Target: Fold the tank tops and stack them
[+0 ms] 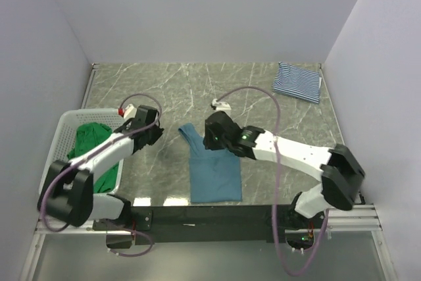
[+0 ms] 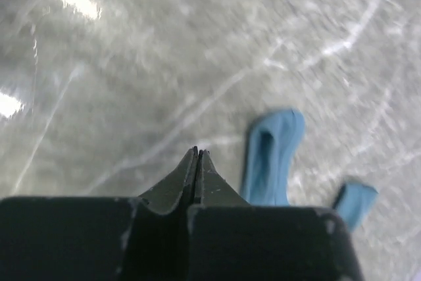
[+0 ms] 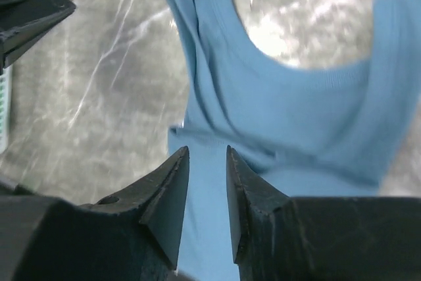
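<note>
The teal-blue tank top [image 1: 214, 172] lies flat at the table's front centre, straps pointing away. My right gripper [image 1: 210, 137] hovers over its upper part, and in the right wrist view its jaws [image 3: 206, 153] stand open above the blue fabric [image 3: 296, 110] with nothing between them. My left gripper [image 1: 155, 131] hangs left of the top's left strap [image 2: 271, 156], over bare table, and its jaws [image 2: 197, 152] are shut and empty. The striped tank top [image 1: 297, 82] rests folded at the back right corner. The green tank top [image 1: 92, 139] is bunched in the basket.
A white mesh basket [image 1: 60, 137] stands at the left edge beneath the left arm. The small white piece behind the right gripper is part of the gripper, where its cable plugs in. Walls close in the left, back and right sides.
</note>
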`<action>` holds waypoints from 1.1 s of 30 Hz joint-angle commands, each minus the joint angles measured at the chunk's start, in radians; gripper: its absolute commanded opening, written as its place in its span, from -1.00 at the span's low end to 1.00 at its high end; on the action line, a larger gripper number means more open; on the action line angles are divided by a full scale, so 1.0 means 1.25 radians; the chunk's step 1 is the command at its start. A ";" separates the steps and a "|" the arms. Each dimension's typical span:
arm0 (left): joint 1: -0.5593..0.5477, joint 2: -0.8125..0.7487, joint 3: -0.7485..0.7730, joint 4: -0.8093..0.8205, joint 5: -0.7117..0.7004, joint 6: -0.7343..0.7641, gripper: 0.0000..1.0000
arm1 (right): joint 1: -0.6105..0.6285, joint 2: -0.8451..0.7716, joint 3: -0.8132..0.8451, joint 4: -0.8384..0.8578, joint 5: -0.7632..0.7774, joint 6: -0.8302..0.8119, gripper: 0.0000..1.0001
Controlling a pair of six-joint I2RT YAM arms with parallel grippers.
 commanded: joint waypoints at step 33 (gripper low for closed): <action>-0.001 0.364 0.180 0.289 0.322 0.120 -0.99 | -0.206 0.602 0.419 0.118 -0.331 -0.031 -0.80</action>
